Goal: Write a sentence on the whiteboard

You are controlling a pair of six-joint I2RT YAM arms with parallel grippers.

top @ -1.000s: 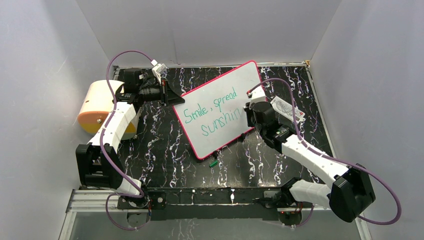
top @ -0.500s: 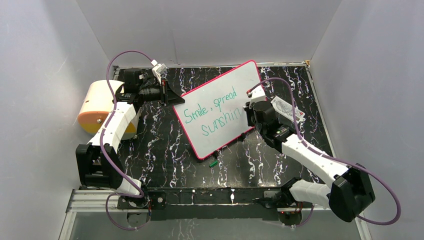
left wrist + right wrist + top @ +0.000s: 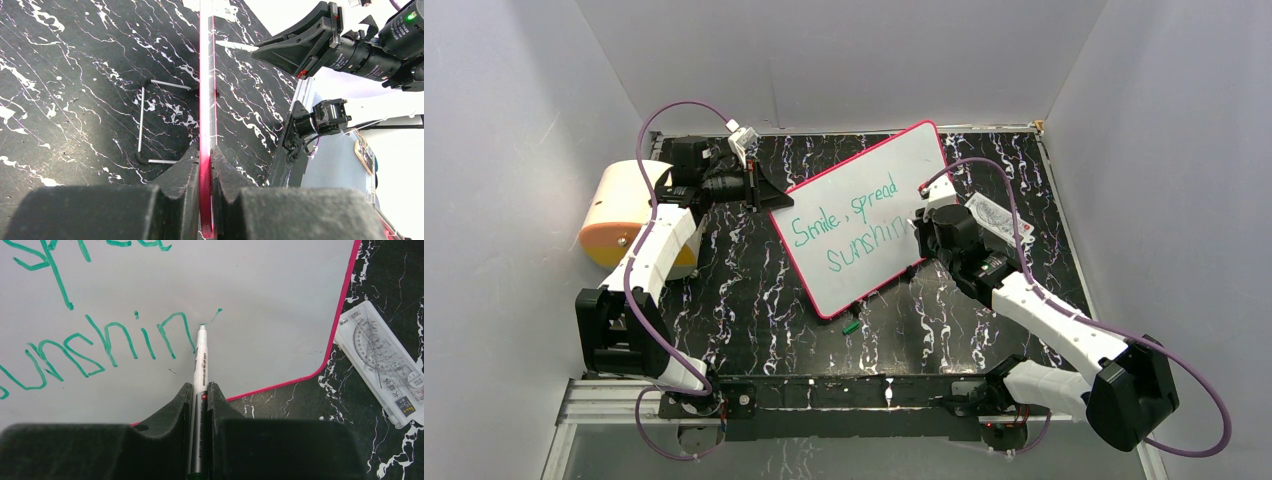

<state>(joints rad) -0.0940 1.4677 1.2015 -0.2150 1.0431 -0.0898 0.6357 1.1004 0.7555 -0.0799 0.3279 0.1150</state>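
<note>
Looking down into the booth, I see plain white walls on three sides of a black, white-veined worktop, with a metal rail along its near edge. The whiteboard sits slantwise toward the far edge, about midway across. The sentence runs in teal, "Smile, spread" above "sunshin". My left gripper is clamped on the board's pink rim at its left corner. My right gripper pinches a white marker, its tip at the board just past the last "n". A clear packet lies beside the board's right edge, a green cap just off its near corner. A cream-and-orange drum sits at the worktop's left edge.
</note>
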